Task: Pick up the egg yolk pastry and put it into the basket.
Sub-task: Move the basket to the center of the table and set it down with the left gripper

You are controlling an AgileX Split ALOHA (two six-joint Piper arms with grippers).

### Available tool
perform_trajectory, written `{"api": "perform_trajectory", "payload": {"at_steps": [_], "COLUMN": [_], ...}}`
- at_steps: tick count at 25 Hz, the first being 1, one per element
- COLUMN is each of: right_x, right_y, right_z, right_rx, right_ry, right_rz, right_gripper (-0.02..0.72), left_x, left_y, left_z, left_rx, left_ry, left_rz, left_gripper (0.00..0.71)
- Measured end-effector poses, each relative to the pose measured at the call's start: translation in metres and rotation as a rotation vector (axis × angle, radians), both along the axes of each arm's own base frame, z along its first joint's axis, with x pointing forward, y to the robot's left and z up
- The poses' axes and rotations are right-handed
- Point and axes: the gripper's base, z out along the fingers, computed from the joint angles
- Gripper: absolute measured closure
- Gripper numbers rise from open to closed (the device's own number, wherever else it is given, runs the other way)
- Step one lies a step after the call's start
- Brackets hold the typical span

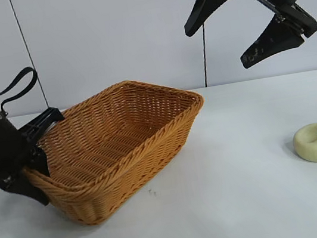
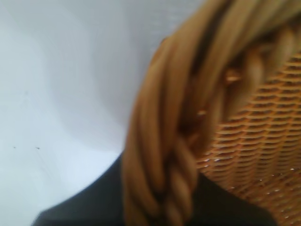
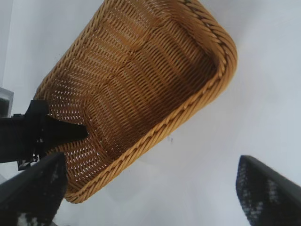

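The egg yolk pastry (image 1: 315, 142), a small pale cream puck with a dent on top, lies on the white table at the right. The orange-brown wicker basket (image 1: 167, 135) sits left of centre, empty. My left gripper (image 1: 38, 165) is shut on the basket's left braided rim (image 2: 160, 155), one finger inside and one outside. My right gripper (image 1: 227, 26) hangs high in the air above and left of the pastry, jaws wide open and empty. In the right wrist view the basket (image 3: 202, 101) shows below, with the left gripper's finger (image 3: 70, 133) inside it; the pastry is out of that view.
The white table (image 1: 232, 204) runs from the basket to the pastry and along the front. A pale wall with vertical seams stands behind.
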Motion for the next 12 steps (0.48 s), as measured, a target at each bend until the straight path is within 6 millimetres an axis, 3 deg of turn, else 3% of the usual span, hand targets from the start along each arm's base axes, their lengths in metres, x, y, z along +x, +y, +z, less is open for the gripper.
{"api": "perform_trajectory", "payload": {"at_steps": [5, 12], "right_x": [0.0, 0.0], "right_y": [0.0, 0.0], "right_z": [0.0, 0.0], "right_rx": [0.0, 0.0], "right_ry": [0.0, 0.0], "right_rz": [0.0, 0.0], "right_gripper": [0.007, 0.007], "left_x": [0.032, 0.062], "left_y": [0.011, 0.001], "left_z": [0.017, 0.018], "left_rx": [0.012, 0.021], "left_ry": [-0.035, -0.013], "left_rz": [-0.166, -0.489], "left_gripper": [0.611, 0.612]}}
